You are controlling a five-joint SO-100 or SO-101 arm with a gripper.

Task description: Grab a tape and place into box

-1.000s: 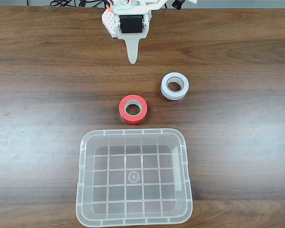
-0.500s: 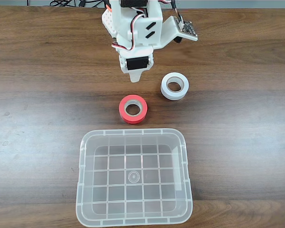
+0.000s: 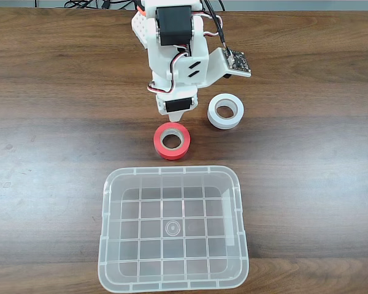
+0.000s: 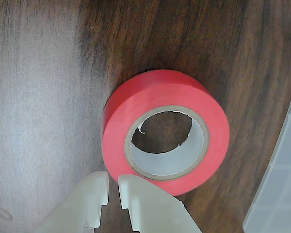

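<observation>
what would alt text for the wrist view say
A red-orange tape roll with a grey inner core lies flat on a dark wooden table, seen close from above. The gripper enters from the bottom edge, fingertips nearly together at the roll's near rim. The clear box shows at the lower right.

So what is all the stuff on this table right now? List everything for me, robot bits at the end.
red tape roll: one, bright red-orange with a grey inner ring, lying flat mid-table in the fixed view, between the arm and the box.
white tape roll: one, white, lying flat to the right of the red roll in the fixed view, apart from it.
box: one, clear plastic with a grid bottom, nothing inside, nearest the bottom edge of the fixed view.
table: one, dark brown wood grain, under everything.
cables: a few, black, at the table's far edge.
arm: one, white with black motors, reaching in from the far edge.
fingers: two, white, nearly closed, tips at the red roll's rim in the wrist view.
</observation>
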